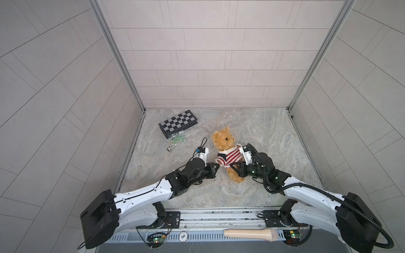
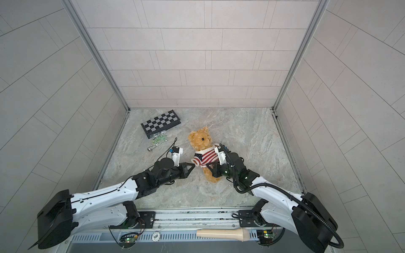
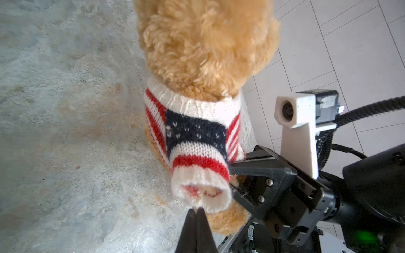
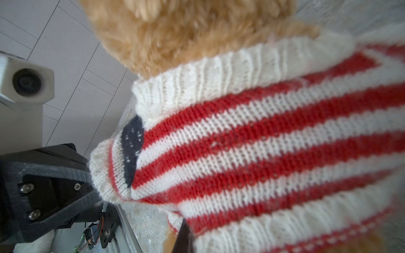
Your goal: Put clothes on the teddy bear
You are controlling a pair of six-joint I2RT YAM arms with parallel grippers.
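With a chessboard (image 1: 178, 123) and a bag of green pieces (image 1: 178, 139) close together at far left, the teddy bear (image 1: 223, 138) lies face up mid-bench (image 1: 263, 135), head far and legs near, between the left pincer (image 1: 218, 166), pressed together on the sweater (image 1: 228, 156) cuff, and the right pincer (image 1: 232, 164), closed on its hem.

Cut off by the frame edge in both wrist views: teddy bear (image 3: 208, 43) head, face unseen. Hidden behind the right gripper (image 1: 232, 164) and its camera (image 1: 245, 153) in both top views: the bear's arm on the right. Buried under the sweater (image 4: 263, 142) hem: that gripper's tips. Too small to identify: green bits (image 1: 178, 138) against the chessboard (image 1: 178, 122) near edge.
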